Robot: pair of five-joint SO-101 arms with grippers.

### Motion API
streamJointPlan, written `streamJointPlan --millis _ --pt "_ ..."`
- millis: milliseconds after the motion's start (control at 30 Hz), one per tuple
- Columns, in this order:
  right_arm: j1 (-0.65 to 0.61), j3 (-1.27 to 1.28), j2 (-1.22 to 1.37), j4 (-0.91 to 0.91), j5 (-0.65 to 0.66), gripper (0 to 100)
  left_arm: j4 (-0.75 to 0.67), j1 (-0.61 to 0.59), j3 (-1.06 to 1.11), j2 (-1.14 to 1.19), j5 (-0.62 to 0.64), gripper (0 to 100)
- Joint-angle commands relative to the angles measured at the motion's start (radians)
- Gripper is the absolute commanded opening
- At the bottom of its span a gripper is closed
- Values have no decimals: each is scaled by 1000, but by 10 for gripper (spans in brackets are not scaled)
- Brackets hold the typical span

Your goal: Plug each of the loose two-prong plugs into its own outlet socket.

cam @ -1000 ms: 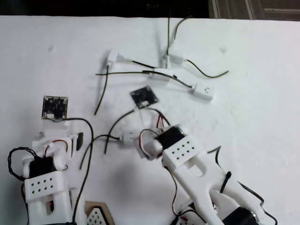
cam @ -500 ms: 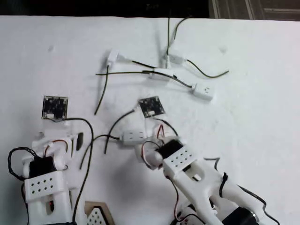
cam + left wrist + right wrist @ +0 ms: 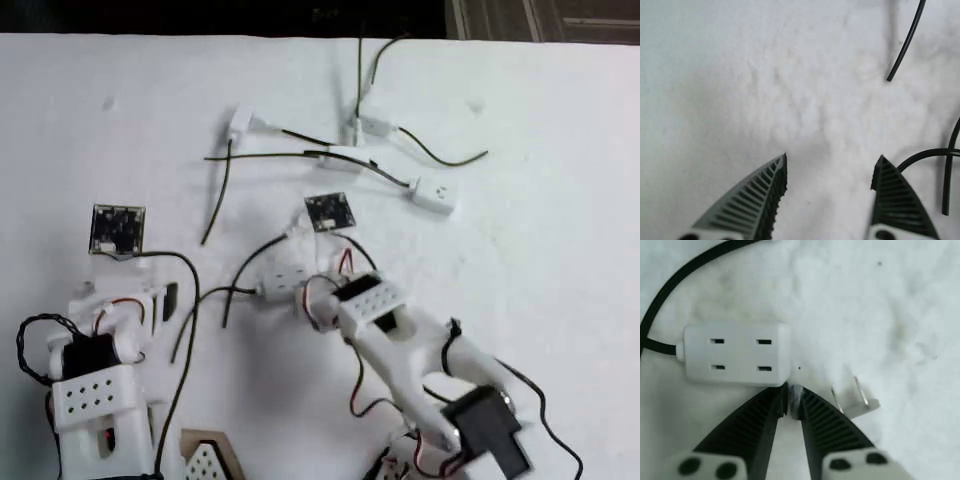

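Observation:
A white outlet socket (image 3: pixel 735 354) with two pairs of slots lies flat on the white table, a black cable (image 3: pixel 685 272) leaving one end. My right gripper (image 3: pixel 790 400) is shut, its tips touching the socket's long side. A white two-prong plug (image 3: pixel 857 402) lies right beside one finger, prongs showing. From above, this socket (image 3: pixel 283 284) sits just left of the right arm (image 3: pixel 370 305). My left gripper (image 3: pixel 832 160) stands open over bare table, with a cut cable end (image 3: pixel 888 78) ahead of it. The left arm (image 3: pixel 95 370) is at the front left.
Several white plugs and sockets with thin black cables lie across the far middle: one (image 3: pixel 240 124) on the left, two (image 3: pixel 342 160) (image 3: pixel 366 128) in the centre, a socket (image 3: pixel 435 194) to the right. A thick black cable (image 3: pixel 185 330) runs by the left arm.
The right arm has swung left and tipped down, bringing its gripper to the near socket. The socket shifted slightly. The left arm has not moved.

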Motion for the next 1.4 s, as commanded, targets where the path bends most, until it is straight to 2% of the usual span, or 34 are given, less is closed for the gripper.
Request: streamJointPlan --millis 0,133,333,633,733,967,1100,1200,1367 --pt "51 -98 41 -24 25 19 -12 -2 -12 -24 6 276" --pt "81 -176 58 -24 29 19 -12 -2 -12 -24 6 276" --pt "96 -224 45 -7 141 20 -12 -2 -12 -24 6 276" --pt "96 -216 -173 338 147 26 -14 -2 -12 -24 6 276" --pt "96 -216 -234 438 14 77 -14 -2 -12 -24 6 276" --pt "94 -216 -248 578 -252 351 -14 -2 -12 -24 6 276" --pt "87 -189 -246 573 -365 375 -14 -2 -12 -24 6 276" --pt "88 -160 -216 542 -354 360 -14 -2 -12 -24 6 276" --pt "90 -144 -67 535 -218 313 -14 -2 -12 -24 6 276"
